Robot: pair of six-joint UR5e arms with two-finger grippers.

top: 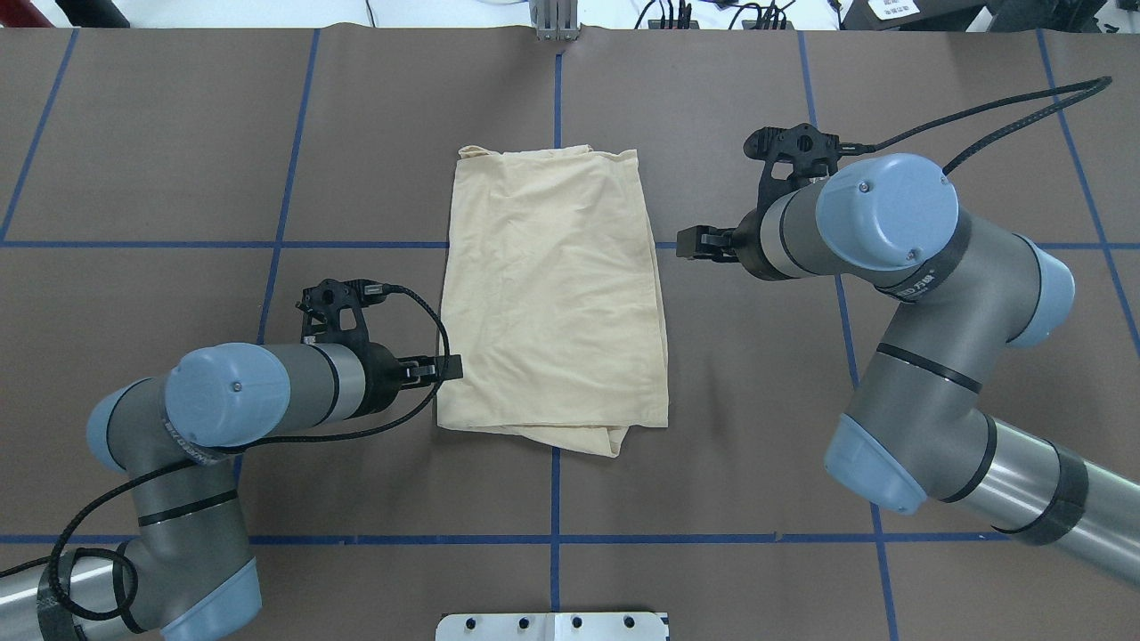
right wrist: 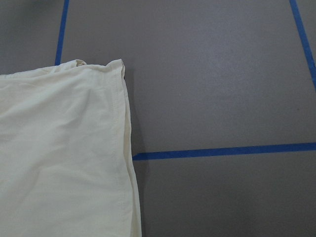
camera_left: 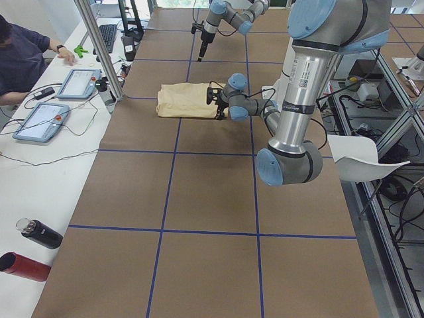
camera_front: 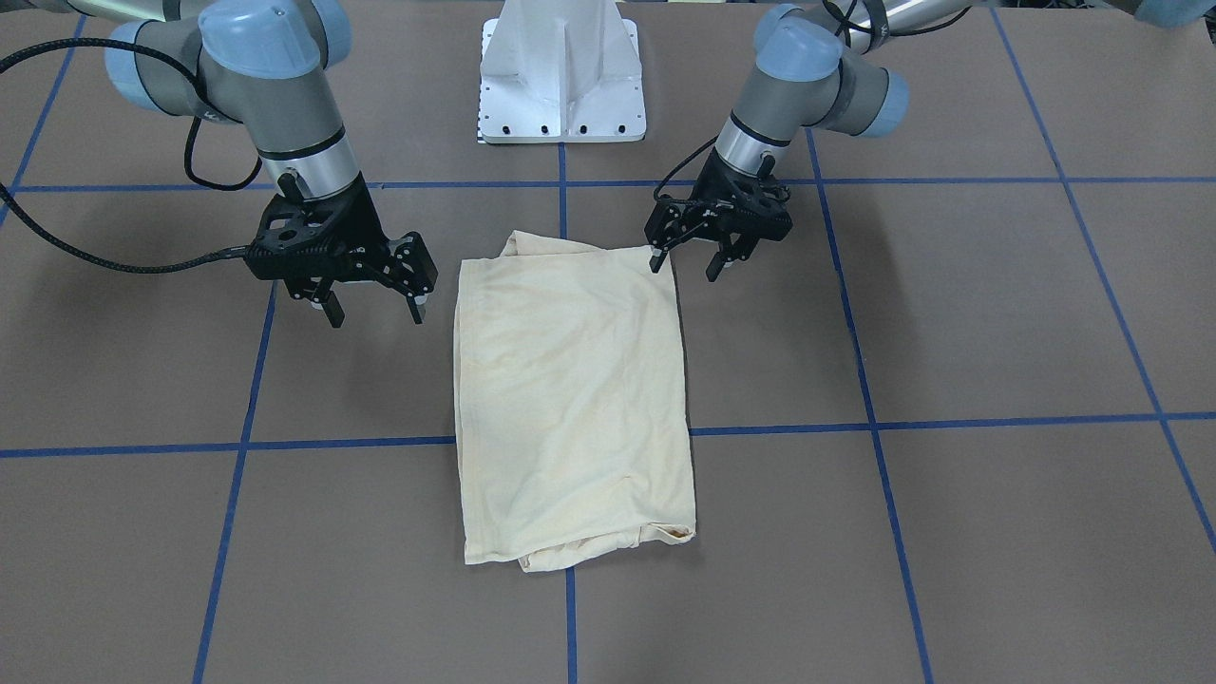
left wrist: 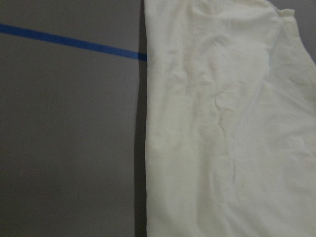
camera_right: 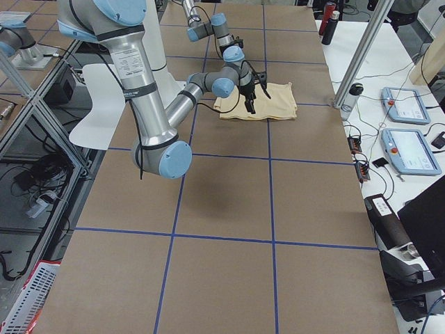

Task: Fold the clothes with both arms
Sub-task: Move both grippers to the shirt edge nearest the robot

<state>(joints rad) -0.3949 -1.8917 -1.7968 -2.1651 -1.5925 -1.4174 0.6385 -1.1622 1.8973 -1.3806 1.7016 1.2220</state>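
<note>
The clothes (camera_front: 570,399) are one pale cream shirt folded into a long rectangle at the table's middle, also seen from overhead as the clothes (top: 557,294); no print shows. My left gripper (camera_front: 684,269) is open at the shirt's corner nearest the robot, one fingertip (camera_front: 655,262) right at the cloth's edge. My right gripper (camera_front: 375,316) hangs open beside the opposite long edge, a little clear of the cloth. Overhead, the left gripper (top: 445,367) and right gripper (top: 699,243) flank the shirt. Both wrist views show only the shirt's edge (left wrist: 222,128) (right wrist: 64,158) and brown table with blue tape.
The white pedestal (camera_front: 562,76) stands at the robot's side of the table. Blue tape lines (camera_front: 332,443) grid the brown surface. A person (camera_left: 23,56) sits at a side table with tablets (camera_left: 40,122); bottles (camera_left: 30,248) stand there too.
</note>
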